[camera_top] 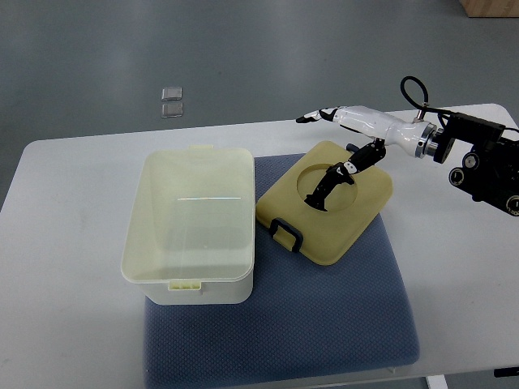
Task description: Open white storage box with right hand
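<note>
While its arm reaches in from the table's right edge, the right hand (345,154) hangs over the far part of the lid (326,200) with its digits spread and nothing gripped. The white fingers (324,114) point left beyond the lid's far edge, and one dark-tipped digit (323,190) angles down into the round recess in the lid's top; whether it touches the surface I cannot tell. The yellowish lid lies off the box, turned at an angle on the right half of the blue mat (284,324), its dark handle (285,233) at the corner nearest the box. Just beside it on the left sits the white storage box (193,227), open and upright, resting partly on the mat's left edge and partly on the bare white table (65,308). Beyond the table's far edge, two small clear squares (171,100) lie on the grey floor (243,49).
</note>
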Available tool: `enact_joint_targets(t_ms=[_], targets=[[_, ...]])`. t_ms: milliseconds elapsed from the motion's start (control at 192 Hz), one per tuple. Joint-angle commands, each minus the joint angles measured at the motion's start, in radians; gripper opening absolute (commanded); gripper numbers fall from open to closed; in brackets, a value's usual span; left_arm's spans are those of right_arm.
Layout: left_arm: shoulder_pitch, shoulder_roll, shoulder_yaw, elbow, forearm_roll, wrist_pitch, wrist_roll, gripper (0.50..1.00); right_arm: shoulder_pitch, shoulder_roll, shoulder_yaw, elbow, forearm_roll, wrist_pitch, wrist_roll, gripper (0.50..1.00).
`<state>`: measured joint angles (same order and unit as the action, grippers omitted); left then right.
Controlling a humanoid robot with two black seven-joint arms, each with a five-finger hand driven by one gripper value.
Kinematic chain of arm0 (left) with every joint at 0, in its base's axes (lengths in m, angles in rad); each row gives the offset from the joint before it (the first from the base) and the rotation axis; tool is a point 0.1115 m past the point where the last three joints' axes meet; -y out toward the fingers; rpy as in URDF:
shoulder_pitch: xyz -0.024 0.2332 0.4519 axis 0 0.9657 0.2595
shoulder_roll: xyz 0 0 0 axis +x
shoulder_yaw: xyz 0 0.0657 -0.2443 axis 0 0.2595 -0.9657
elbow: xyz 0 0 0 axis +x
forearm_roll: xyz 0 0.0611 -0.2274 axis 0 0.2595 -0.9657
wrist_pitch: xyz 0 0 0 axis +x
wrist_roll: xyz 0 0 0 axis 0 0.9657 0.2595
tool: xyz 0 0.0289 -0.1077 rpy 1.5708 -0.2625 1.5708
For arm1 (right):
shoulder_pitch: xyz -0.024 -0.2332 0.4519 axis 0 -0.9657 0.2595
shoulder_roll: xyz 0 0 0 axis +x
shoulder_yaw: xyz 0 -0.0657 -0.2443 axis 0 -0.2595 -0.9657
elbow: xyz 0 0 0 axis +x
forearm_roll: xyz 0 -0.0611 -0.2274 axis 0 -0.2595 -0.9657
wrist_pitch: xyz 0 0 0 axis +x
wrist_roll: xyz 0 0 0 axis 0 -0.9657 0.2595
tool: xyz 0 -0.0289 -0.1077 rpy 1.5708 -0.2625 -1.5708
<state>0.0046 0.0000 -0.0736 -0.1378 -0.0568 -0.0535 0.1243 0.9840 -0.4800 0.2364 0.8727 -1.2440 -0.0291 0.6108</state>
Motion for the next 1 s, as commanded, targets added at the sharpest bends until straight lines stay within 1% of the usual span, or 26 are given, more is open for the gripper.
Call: enact_joint_targets(t_ms=[0,94,162,276,344,428,501,553,642,730,840,996], targets=[[0.0,0.0,0.0,0.0,0.0,0.0,0.0,1.0,-0.004,0.009,0.076,-0.003,0.119,0.067,0.0,0.913],[0.0,0.0,0.0,0.0,0.0,0.0,0.0,1.0,-0.01,0.023,0.155,-0.014,0.303,0.156,0.0,0.913],[0.0,0.0,0.0,0.0,0.0,0.001,0.0,1.0,-0.025,0.026,0.161,-0.032,0.449,0.187,0.0,0.913],[0.0,0.0,0.0,0.0,0.0,0.0,0.0,1.0,-0.036,0.06,0.167,-0.104,0.721,0.193,-0.003,0.913],[0.0,0.0,0.0,0.0,0.0,0.001,0.0,1.0,-0.048,0.077,0.167,-0.118,0.842,0.192,-0.029,0.913],[0.0,0.0,0.0,0.0,0.0,0.0,0.0,1.0,-0.076,0.086,0.172,-0.124,0.955,0.179,-0.039,0.911],[0.0,0.0,0.0,0.0,0.0,0.0,0.0,1.0,-0.079,0.092,0.172,-0.132,1.02,0.176,-0.04,0.913],[0.0,0.0,0.0,0.0,0.0,0.0,0.0,1.0,-0.081,0.107,0.172,-0.143,1.078,0.175,-0.052,0.911],[0.0,0.0,0.0,0.0,0.0,0.0,0.0,1.0,-0.087,0.126,0.172,-0.17,1.178,0.175,-0.123,0.911],[0.0,0.0,0.0,0.0,0.0,0.0,0.0,1.0,-0.094,0.138,0.172,-0.176,1.236,0.176,-0.158,0.911],[0.0,0.0,0.0,0.001,0.0,0.001,0.0,1.0,-0.111,0.141,0.17,-0.178,1.264,0.181,-0.163,0.913],[0.0,0.0,0.0,0.0,0.0,0.0,0.0,1.0,-0.136,0.153,0.173,-0.178,1.259,0.218,-0.158,0.913]])
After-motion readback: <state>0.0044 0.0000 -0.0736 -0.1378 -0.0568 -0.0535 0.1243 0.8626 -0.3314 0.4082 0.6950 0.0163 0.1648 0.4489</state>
